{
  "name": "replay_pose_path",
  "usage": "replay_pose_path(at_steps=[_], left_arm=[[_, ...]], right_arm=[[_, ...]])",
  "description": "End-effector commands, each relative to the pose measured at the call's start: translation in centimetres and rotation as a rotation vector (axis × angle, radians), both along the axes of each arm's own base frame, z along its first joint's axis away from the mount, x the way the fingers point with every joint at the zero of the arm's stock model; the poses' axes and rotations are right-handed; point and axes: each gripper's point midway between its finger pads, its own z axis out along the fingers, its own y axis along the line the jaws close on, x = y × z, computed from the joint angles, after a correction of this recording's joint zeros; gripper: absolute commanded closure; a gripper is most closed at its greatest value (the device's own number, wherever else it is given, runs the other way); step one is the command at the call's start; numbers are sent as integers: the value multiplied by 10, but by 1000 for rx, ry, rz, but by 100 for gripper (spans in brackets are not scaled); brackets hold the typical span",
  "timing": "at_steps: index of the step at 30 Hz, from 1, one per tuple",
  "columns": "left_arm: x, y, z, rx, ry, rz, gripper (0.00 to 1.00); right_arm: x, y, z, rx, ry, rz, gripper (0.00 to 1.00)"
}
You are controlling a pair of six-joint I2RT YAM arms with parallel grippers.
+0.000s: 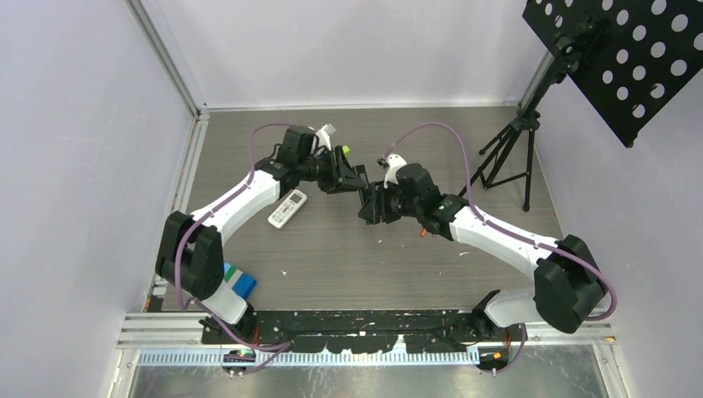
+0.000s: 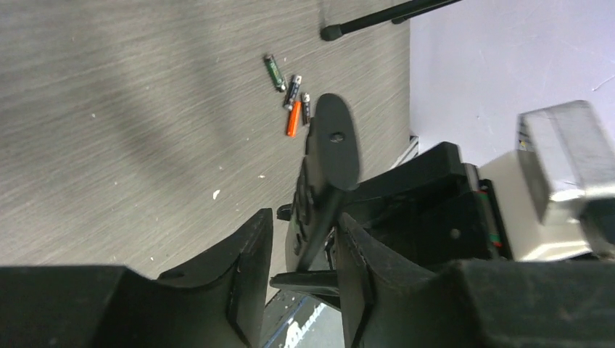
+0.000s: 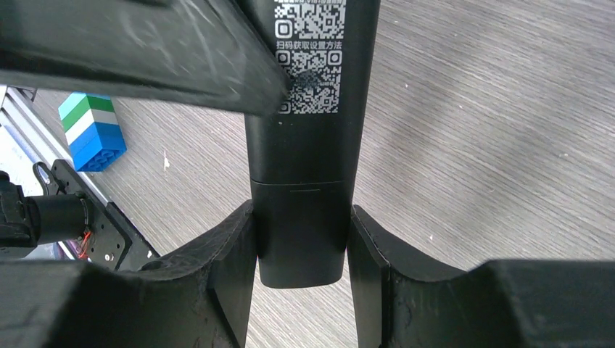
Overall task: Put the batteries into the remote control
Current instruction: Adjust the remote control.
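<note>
Right now the right gripper (image 3: 301,210) is clamped on the tail end of the slim black plastic remote control (image 3: 312,145). Both fingers press its sides and hold it off the table. A seam crosses the back just above that grip, so the battery cover looks shut; I'd call this the opening step. Printed on the back is a white QR code (image 3: 319,87) under a line of Chinese, 扫码获取设置方法, with a second code above.

The left gripper (image 2: 304,217) straddles the remote edge-on, and I can't tell if it's pinching or only bracketing. Next it wants a firm hold there, so the cover can slide free.

Down on the grey wood-grain table (image 2: 109,145), the small cylindrical batteries (image 2: 292,98), three darker and one orange, lie clustered and untouched. Beyond them sits a black tripod foot (image 2: 333,32).
</note>
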Motion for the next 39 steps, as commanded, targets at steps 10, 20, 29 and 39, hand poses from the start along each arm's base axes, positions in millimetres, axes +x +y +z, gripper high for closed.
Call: replay_pose_path(at_steps=[10, 20, 29, 39], left_arm=[[-1, -17, 10, -122, 13, -15, 70], [-2, -12, 35, -174, -97, -49, 100], [0, 9, 107, -339, -262, -22, 100], [-5, 13, 162, -629, -345, 40, 100]], right_arm=[[1, 22, 39, 81, -120, 96, 78], [-3, 19, 74, 264, -58, 14, 36], [-12, -4, 143, 796, 0, -215, 10], [12, -29, 192, 1270, 21, -401, 15]])
